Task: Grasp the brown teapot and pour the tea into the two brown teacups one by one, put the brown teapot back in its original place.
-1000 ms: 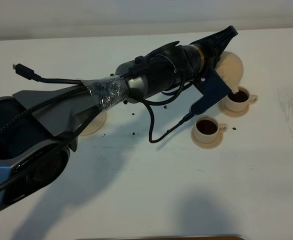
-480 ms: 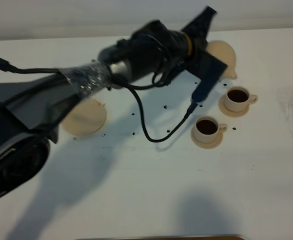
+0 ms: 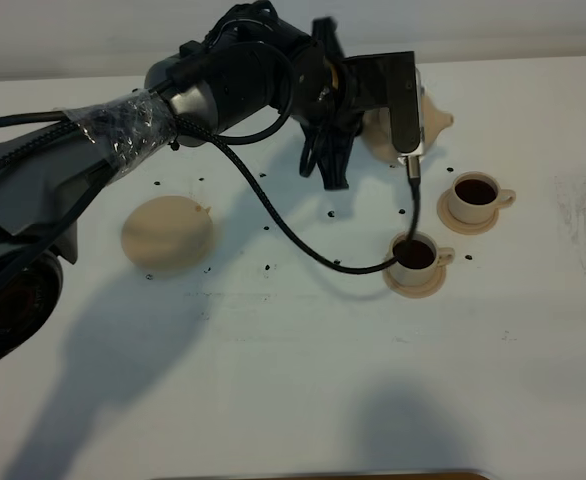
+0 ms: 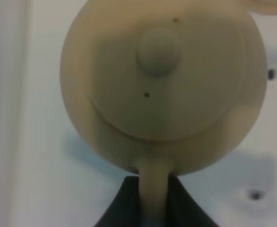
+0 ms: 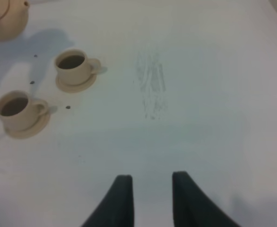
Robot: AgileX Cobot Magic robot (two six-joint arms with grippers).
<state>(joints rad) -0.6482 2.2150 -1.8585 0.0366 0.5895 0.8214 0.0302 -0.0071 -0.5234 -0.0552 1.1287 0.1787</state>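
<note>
Left gripper [image 4: 152, 201] clamped on the loop handle of the brown teapot [image 4: 162, 85], pot held level over the white table [image 3: 303, 390].

In the overhead shot the teapot sits upper centre-right, mostly hidden behind the arm, spout poking right. Two brown teacups [image 3: 473, 195] [image 3: 416, 257] sit on their small saucers just below it, both full of dark tea. Wide saucer [image 3: 168, 235] lies bare at left centre, well apart from the pot, with small dark bits between. Right gripper [image 5: 150, 198] hangs well away from the cups, holding nothing, fingers drawn in with a small gap between the tips.
</note>
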